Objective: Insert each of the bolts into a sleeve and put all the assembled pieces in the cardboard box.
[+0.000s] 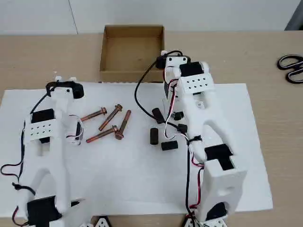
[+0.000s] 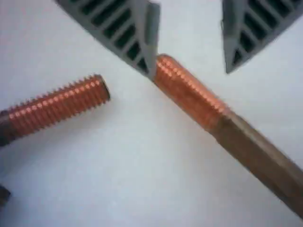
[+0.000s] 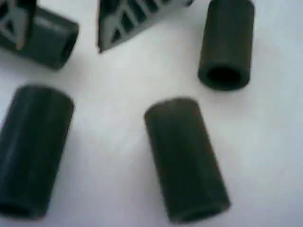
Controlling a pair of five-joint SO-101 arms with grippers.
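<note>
The high view looks down on the whole table (image 1: 265,52) from above. The left wrist view faces the bolts (image 2: 199,99) from very close, and the right wrist view the sleeves (image 3: 184,161). Both groups lie mid-frame in the high view.

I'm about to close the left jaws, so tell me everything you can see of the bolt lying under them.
The bolt is copper-coloured metal: a bright threaded end, then a smooth, duller shank that runs off the picture's edge. It lies flat on the white sheet. The left gripper has its jaws open over it, the threaded tip right at one jaw's tip, off centre of the gap. A second bolt lies nearby, not touching it.
</note>
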